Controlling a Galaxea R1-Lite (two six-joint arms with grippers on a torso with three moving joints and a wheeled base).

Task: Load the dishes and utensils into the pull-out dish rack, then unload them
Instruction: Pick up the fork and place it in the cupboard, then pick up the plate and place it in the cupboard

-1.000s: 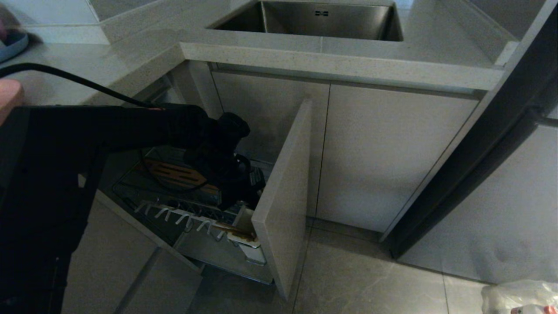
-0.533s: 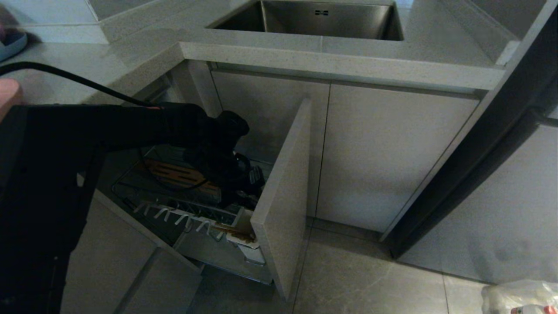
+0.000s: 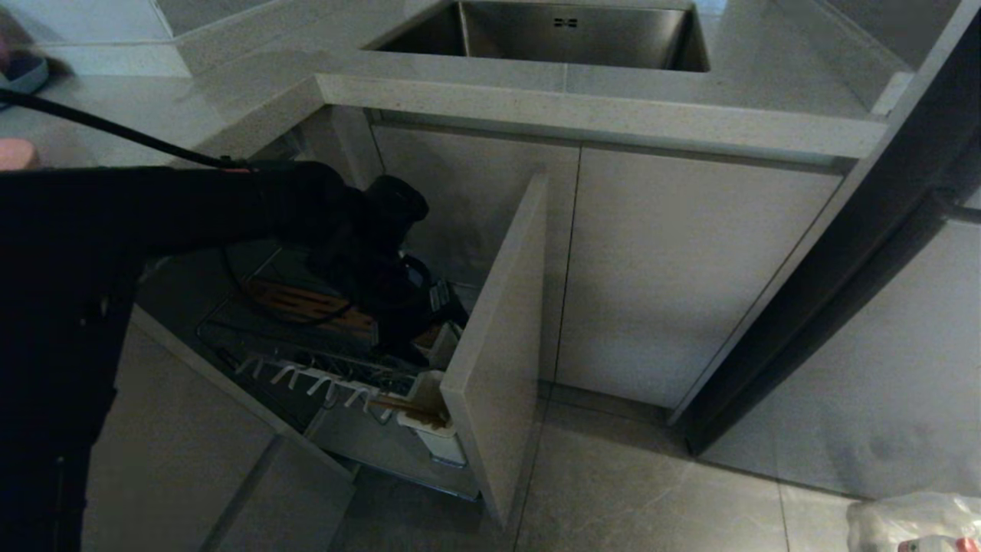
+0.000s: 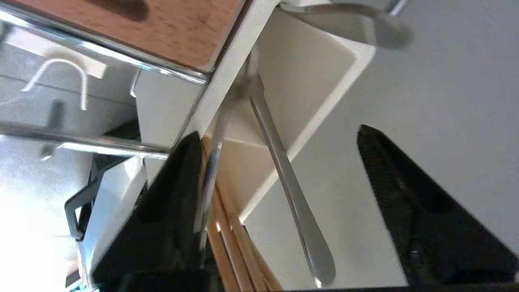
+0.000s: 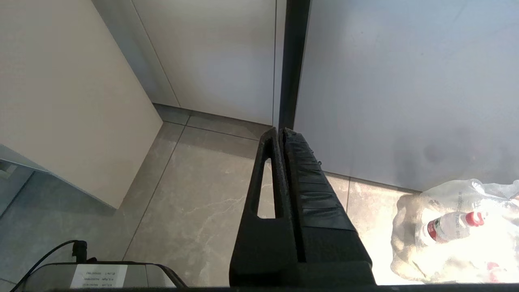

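My left gripper (image 4: pixel 279 134) is open above the white utensil cup (image 4: pixel 316 61) at the front corner of the pull-out dish rack (image 3: pixel 230 337). The silver fork (image 4: pixel 292 190) leans in the cup between the spread fingers, touching neither. Tan chopsticks (image 4: pixel 227 251) stand in the cup beside one finger (image 4: pixel 178 194); their tips (image 3: pixel 406 406) also show in the head view. The rack's wooden strip (image 3: pixel 299 303) and white pegs (image 3: pixel 306 379) hold nothing. A pink dish edge (image 3: pixel 14 152) shows on the counter at far left. My right gripper (image 5: pixel 282 132) hangs shut over the floor.
The rack's beige door front (image 3: pixel 498 345) stands open to the right of my left arm. Above are the counter edge (image 3: pixel 598 115) and the steel sink (image 3: pixel 552 34). A dark upright frame (image 3: pixel 843 253) stands to the right, and a plastic bag of bottles (image 5: pixel 454 227) lies on the floor.
My left gripper has opened and let go of the fork, which now leans in the cup. The left arm has risen slightly. The right arm has not moved.
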